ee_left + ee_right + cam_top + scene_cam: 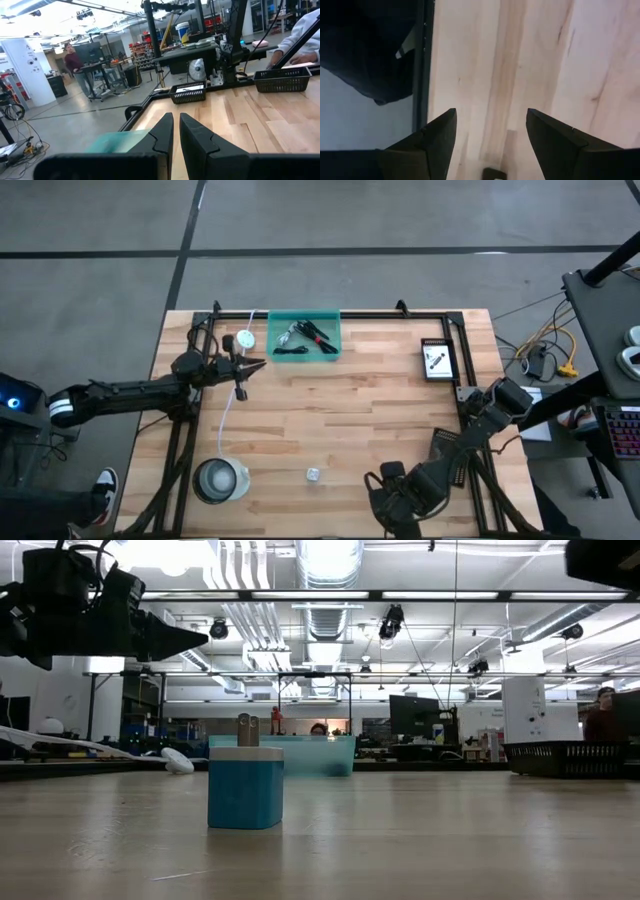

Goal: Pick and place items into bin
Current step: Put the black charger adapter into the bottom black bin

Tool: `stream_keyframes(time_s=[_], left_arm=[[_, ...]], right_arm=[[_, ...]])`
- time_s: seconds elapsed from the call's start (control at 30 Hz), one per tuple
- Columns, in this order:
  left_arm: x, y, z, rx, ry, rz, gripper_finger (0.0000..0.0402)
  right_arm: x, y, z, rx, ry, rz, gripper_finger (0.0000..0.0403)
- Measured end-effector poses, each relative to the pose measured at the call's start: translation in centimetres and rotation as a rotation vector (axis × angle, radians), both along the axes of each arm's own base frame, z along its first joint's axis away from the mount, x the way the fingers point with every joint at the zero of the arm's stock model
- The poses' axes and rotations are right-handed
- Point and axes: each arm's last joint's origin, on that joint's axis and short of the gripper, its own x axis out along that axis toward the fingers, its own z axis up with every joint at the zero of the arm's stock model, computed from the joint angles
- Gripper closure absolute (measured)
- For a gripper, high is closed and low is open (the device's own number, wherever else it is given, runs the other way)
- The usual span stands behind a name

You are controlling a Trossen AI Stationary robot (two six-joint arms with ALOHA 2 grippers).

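The teal bin (pixel 304 337) sits at the table's (pixel 340 420) far edge holding black cables and a light grey cable. Left hand (pixel 252 367) hovers beside it, shut and empty. Right hand (pixel 490 132) waits near the front edge, fingers apart, holding nothing.

My surface (pixel 380 430) is pale wood planks. The teal bin (pixel 305 335) rests at its far edge. Just left of the bin lies a white disc (pixel 245 339); to the right, a black basket (pixel 438 360); nearer me, a clear container (pixel 220 479) and a small blue block (pixel 313 475).
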Motion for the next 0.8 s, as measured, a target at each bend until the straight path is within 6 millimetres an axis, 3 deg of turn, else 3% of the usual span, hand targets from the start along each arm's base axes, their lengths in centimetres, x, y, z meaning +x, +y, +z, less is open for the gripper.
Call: stream_keyframes(time_s=[0.8], left_arm=[[0.0, 0.0, 0.2, 0.007, -0.02, 0.0, 0.0386]], right_arm=[[-2.9, 2.2, -0.2, 0.01, 0.093, -0.099, 0.0172]])
